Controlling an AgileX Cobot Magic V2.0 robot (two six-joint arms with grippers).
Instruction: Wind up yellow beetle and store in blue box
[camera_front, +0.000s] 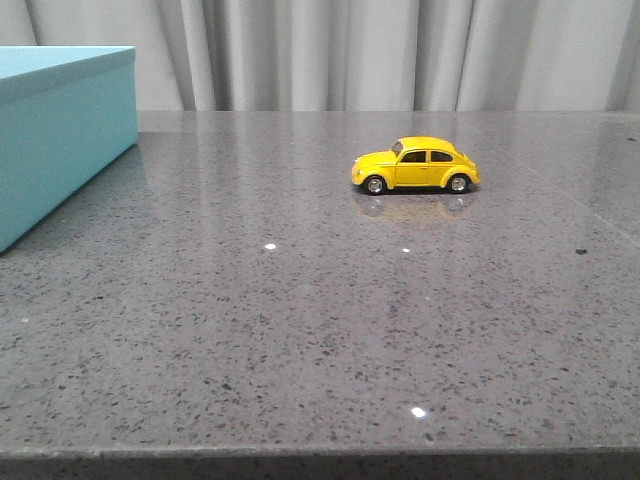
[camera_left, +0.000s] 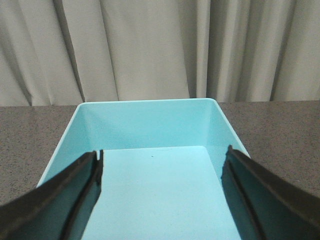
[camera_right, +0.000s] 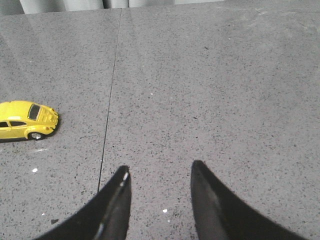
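The small glossy yellow beetle (camera_front: 416, 165) stands untouched on the grey speckled table (camera_front: 300, 330), right of centre; the turquoise blue box (camera_front: 60, 130) sits far left. Both the left gripper (camera_left: 162, 172) and right gripper (camera_right: 160, 185) are spread, empty; next the right one likely must reach the car

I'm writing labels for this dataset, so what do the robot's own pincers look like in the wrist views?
Only the fingers show. The left pincer has two black, matte fingers, broad and flat-sided, narrowing toward the tips, with a pale highlight at one tip. The right pincer has two black fingers with a slight sheen, curving to rounded points. No cables, markings or arm links are visible, and the front view shows neither arm.
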